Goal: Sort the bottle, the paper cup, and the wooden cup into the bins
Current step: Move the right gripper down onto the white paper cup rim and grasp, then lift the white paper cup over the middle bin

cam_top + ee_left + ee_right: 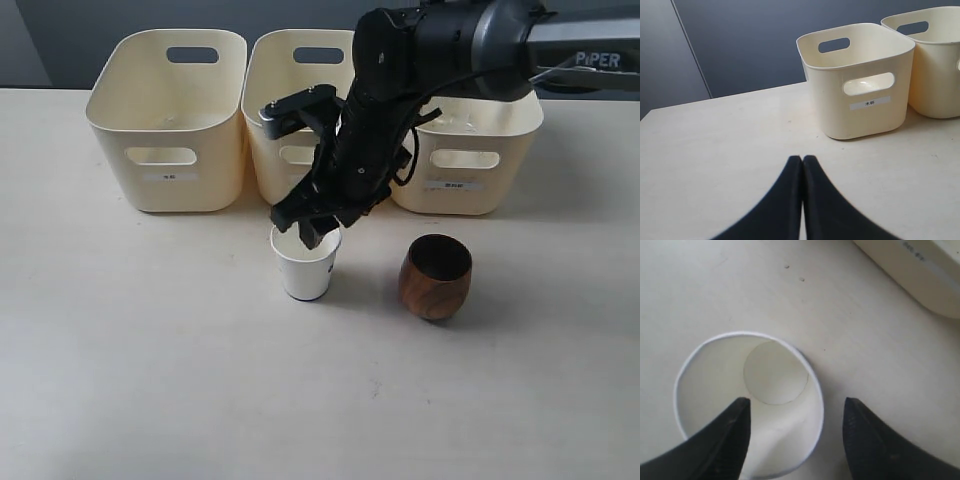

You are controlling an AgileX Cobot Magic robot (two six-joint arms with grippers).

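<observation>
Right wrist view looks straight down into the one paper cup. The right gripper stands wide, one finger inside the rim and one outside. The exterior view adds three bins in a row behind, and one wooden cup standing apart from the paper cup on bare table. The left gripper hangs pinched together, empty, over open tabletop.
</observation>
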